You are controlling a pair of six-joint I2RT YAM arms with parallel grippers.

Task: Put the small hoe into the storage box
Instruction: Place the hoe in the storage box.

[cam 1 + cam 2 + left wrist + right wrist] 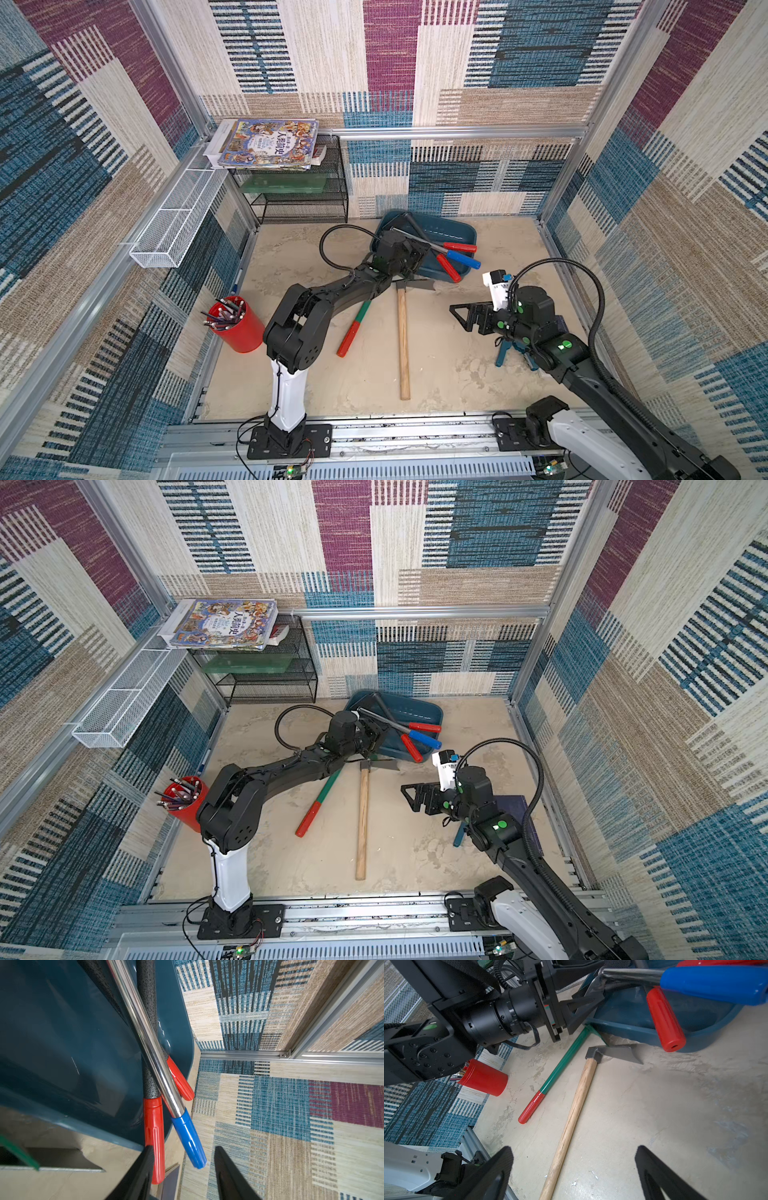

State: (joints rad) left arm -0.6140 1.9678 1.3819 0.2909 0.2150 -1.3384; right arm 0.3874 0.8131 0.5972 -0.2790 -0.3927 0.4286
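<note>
The small hoe (402,332) lies ungrasped in the storage box, its blade just under our left gripper (184,1147), jaws part-open and empty. The right gripper (574,1148) gapes empty nearby. Next we draw the left gripper back, leaving the hoe in the box (451,230).

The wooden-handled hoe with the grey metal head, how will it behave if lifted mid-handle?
Probably stiff: the straight wooden handle looks solid. Likely head-heavy, so the grey metal blade end may dip. The smooth round handle could twist in a grip.
</note>
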